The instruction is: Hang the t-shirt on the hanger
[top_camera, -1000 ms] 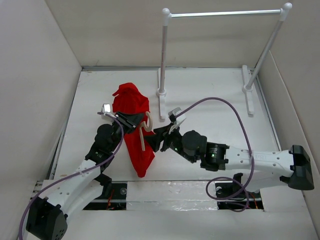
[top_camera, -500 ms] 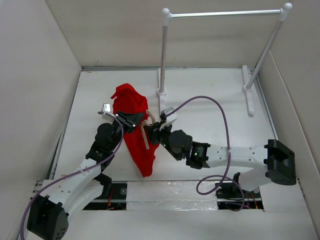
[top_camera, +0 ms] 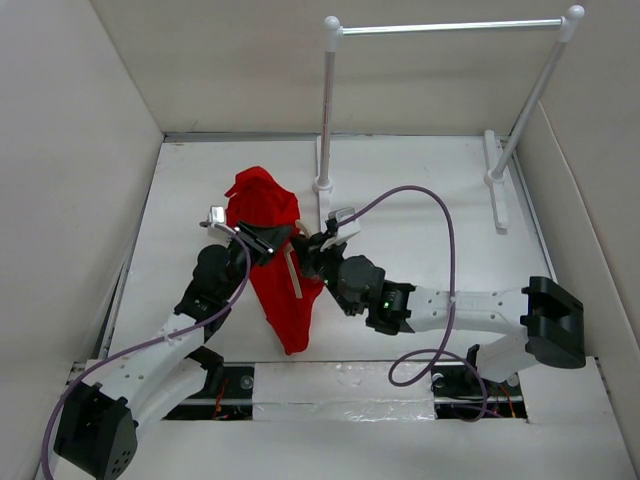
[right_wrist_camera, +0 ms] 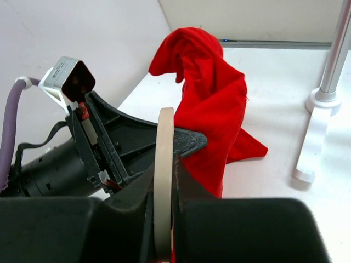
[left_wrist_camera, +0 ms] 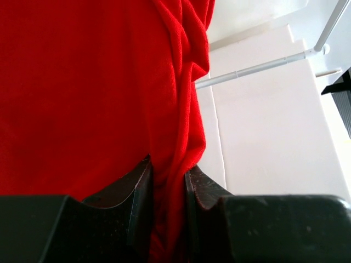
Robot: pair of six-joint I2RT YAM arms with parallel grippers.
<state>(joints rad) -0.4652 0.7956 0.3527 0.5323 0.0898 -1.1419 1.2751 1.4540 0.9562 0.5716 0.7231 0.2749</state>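
Pinching a fold of the t-shirt (top_camera: 283, 300) tight with the left gripper (left_wrist_camera: 168, 181), clamping the hanger (right_wrist_camera: 164, 142) with the right gripper (right_wrist_camera: 164, 183), right against the cloth, left of centre, just near of the rack (top_camera: 328, 110) post. Best to hold cloth taut, then ease hanger's arm into the opening slowly, no shoving.
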